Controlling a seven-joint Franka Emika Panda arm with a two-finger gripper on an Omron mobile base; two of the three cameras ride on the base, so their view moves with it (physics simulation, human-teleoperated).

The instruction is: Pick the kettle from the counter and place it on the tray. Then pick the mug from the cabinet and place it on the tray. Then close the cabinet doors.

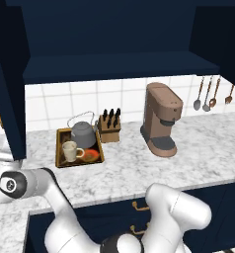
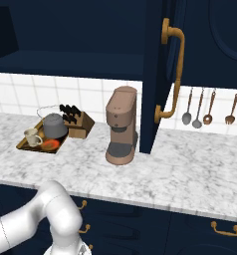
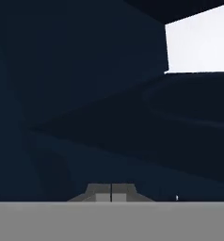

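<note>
The wall behind is covered with white square tiles. Four utensils hang there in a row on the right. A tall brown coffee machine stands in the middle, with a wooden knife block to its left against the tiles. Below are navy drawers with brass pulls.

Bare marble counter lies open along its front edge and right end. The coffee machine blocks mid-counter; tray and knife block crowd the back-left, beside an open cabinet door.
</note>
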